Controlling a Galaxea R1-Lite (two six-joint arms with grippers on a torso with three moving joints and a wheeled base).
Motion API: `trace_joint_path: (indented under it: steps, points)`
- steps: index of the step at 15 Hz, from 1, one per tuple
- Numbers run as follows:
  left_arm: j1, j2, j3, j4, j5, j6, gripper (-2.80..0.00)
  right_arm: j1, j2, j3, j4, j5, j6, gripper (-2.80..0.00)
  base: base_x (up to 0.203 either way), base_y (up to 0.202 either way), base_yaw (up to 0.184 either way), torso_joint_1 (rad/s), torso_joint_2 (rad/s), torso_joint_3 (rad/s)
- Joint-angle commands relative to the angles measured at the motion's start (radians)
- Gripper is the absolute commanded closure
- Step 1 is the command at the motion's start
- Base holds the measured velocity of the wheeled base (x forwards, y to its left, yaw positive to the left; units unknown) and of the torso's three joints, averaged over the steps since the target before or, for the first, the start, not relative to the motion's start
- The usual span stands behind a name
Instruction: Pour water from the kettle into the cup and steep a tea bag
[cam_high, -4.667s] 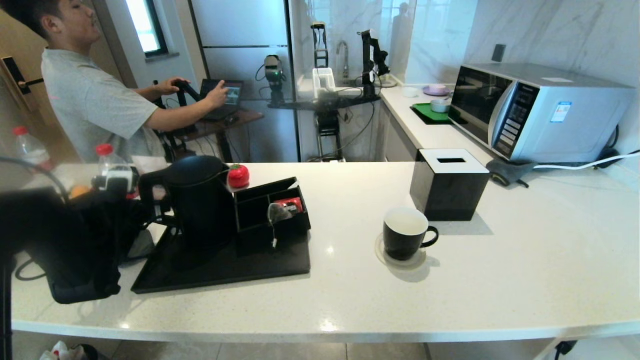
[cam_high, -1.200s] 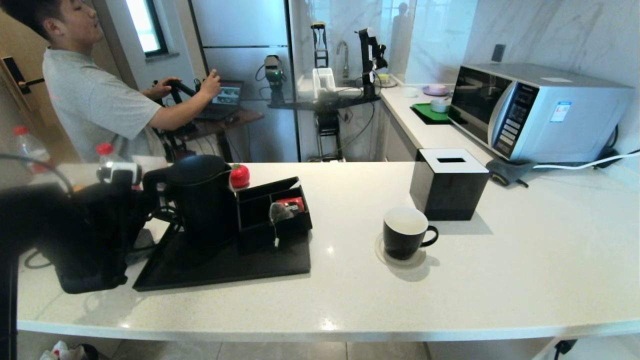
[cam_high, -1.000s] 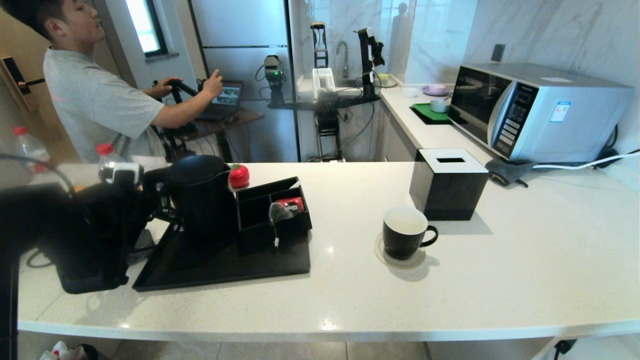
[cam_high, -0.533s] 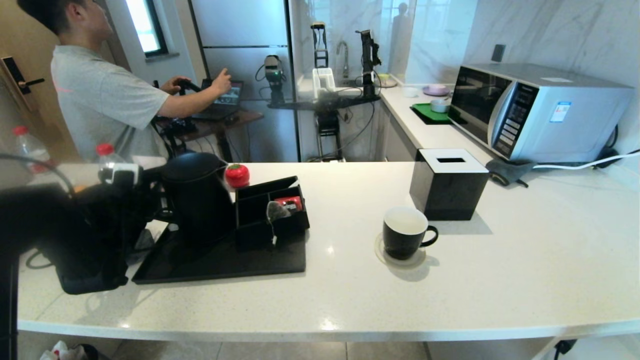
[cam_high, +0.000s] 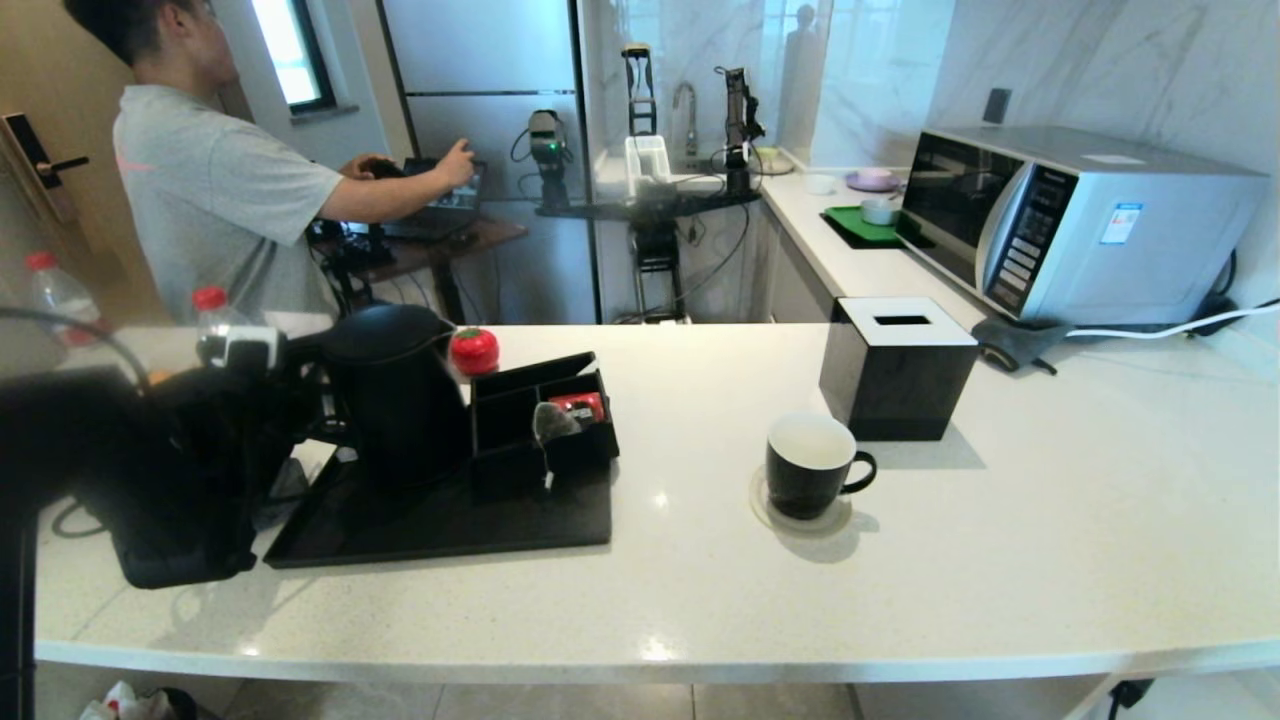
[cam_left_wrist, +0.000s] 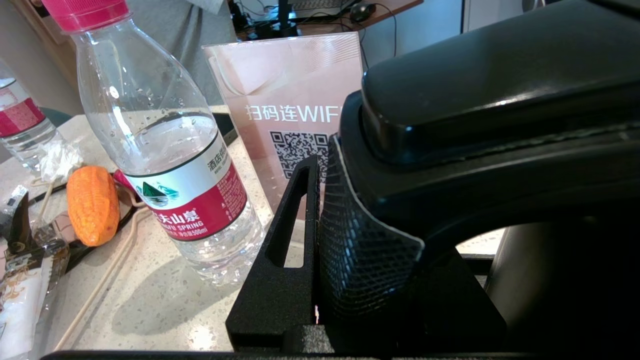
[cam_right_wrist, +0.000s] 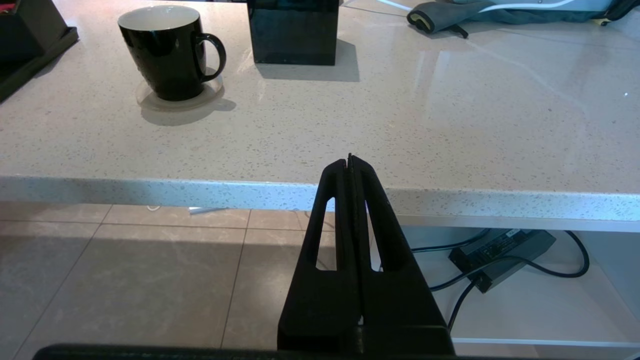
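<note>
The black kettle (cam_high: 395, 400) stands on the black tray (cam_high: 440, 525) at the left of the counter. My left gripper (cam_high: 300, 395) is shut on its loop handle (cam_left_wrist: 475, 100). In the left wrist view one finger (cam_left_wrist: 295, 225) presses the handle's textured grip, and the handle hides the other. The black cup (cam_high: 808, 468) with a white inside sits on a coaster right of the tray, also in the right wrist view (cam_right_wrist: 162, 50). The tea bag (cam_high: 552, 425) hangs over the black organiser's front. The water is hidden. My right gripper (cam_right_wrist: 350, 160) is shut and empty, parked below the counter edge.
A black tissue box (cam_high: 897, 368) stands behind the cup, with a microwave (cam_high: 1070, 225) at the back right. Red-capped bottles (cam_left_wrist: 160, 145), a pink QR sign (cam_left_wrist: 290, 105) and a red timer (cam_high: 474, 350) crowd the kettle. A person (cam_high: 220, 200) works at a laptop beyond the counter.
My left gripper has closed on the kettle handle. The kettle and tray have shifted slightly left. The person has stepped to the right.
</note>
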Motion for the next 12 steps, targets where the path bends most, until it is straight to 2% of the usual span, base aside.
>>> trace_joint_path:
  steps: [1,8,12]
  points:
    - [0.0,-0.013,0.001,-0.049,0.0,-0.002,0.0,0.0,0.001,0.0,0.0,0.0,-0.001,0.0,0.0,0.0,0.0,0.0,0.0,0.0]
    - [-0.012,-0.094,0.071,-0.049,-0.001,-0.015,0.0,0.0,0.001,0.0,0.0,0.0,-0.001,0.0,0.0,0.0,0.0,0.0,0.0,0.0]
    - [-0.011,-0.162,0.112,-0.049,-0.002,-0.074,0.0,0.0,0.001,0.0,0.0,0.0,-0.001,0.0,0.0,0.0,0.0,0.0,0.0,0.0]
